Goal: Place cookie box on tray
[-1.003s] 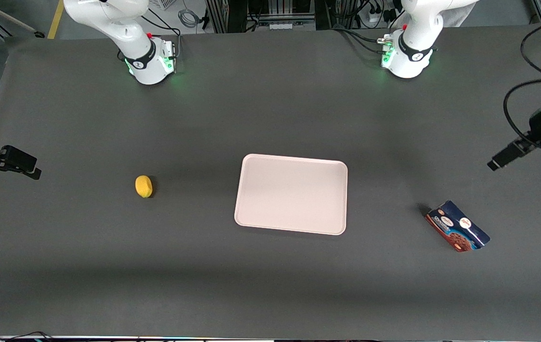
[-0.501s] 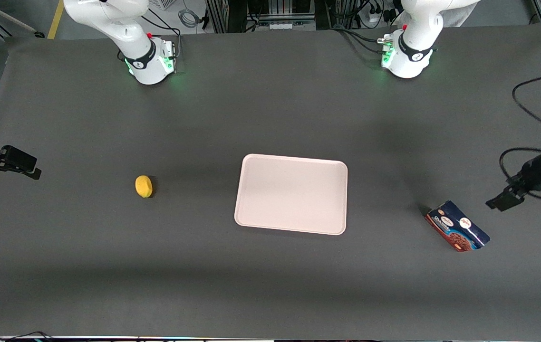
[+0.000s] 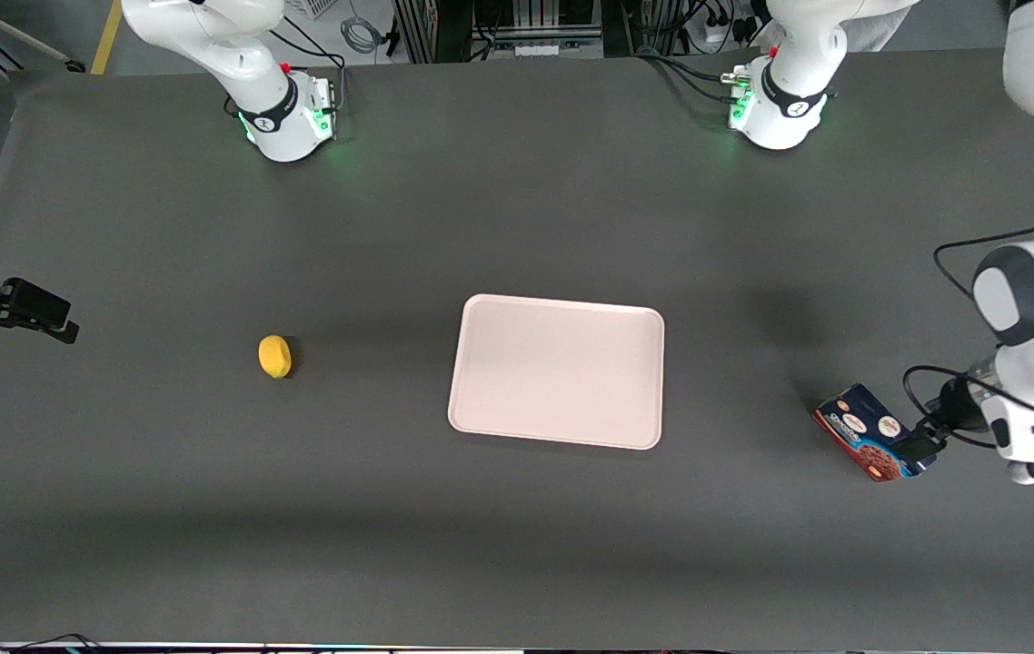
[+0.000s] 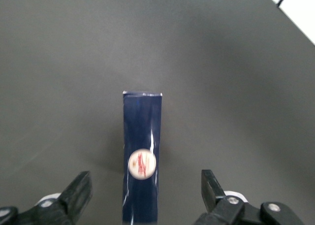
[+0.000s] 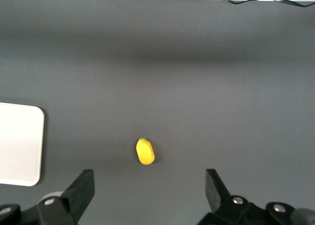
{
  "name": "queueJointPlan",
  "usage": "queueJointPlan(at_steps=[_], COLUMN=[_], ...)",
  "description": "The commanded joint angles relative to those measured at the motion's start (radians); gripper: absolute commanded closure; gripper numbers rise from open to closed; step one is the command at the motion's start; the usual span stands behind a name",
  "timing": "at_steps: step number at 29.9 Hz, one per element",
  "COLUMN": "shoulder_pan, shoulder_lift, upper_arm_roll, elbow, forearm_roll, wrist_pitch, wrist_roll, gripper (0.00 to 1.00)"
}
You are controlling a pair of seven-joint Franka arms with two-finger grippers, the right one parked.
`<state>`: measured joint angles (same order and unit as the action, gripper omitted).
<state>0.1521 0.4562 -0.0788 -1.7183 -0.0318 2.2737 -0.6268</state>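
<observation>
The cookie box (image 3: 869,433), a small dark-blue carton with a cookie picture, stands on the table toward the working arm's end, apart from the tray (image 3: 556,371). The pale pinkish tray lies flat mid-table with nothing on it. My left gripper (image 3: 923,445) hangs at the end of the box that points away from the tray. In the left wrist view the gripper (image 4: 145,180) is open, its fingers (image 4: 80,184) wide apart on either side of the narrow blue box (image 4: 142,136), neither touching it.
A small yellow rounded lump (image 3: 274,356) lies toward the parked arm's end of the table, well away from the tray; it also shows in the right wrist view (image 5: 145,151) beside the tray's corner (image 5: 19,141). Dark grey tabletop surrounds everything.
The left arm has swung nearer to the front camera and down, bringing the gripper from above bare table to the cookie box's end. Box, tray and lump have not moved.
</observation>
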Motion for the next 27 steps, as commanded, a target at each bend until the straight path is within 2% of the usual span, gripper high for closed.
queueJointPlan(at_steps=[1, 16, 25, 27], shoulder_pan=[-0.034, -0.048, -0.051, -0.051], shoulder_lift=[0.064, 0.128, 0.148, 0.148], upper_arm_roll=[0.030, 0.036, 0.037, 0.037], elbow=[0.032, 0.025, 0.023, 0.023], forearm_roll=[0.020, 0.023, 0.021, 0.020], wrist_pitch=[0.026, 0.086, 0.090, 0.089], wrist_roll=[-0.054, -0.062, -0.062, -0.065], gripper=[0.01, 0.01, 0.17, 0.25])
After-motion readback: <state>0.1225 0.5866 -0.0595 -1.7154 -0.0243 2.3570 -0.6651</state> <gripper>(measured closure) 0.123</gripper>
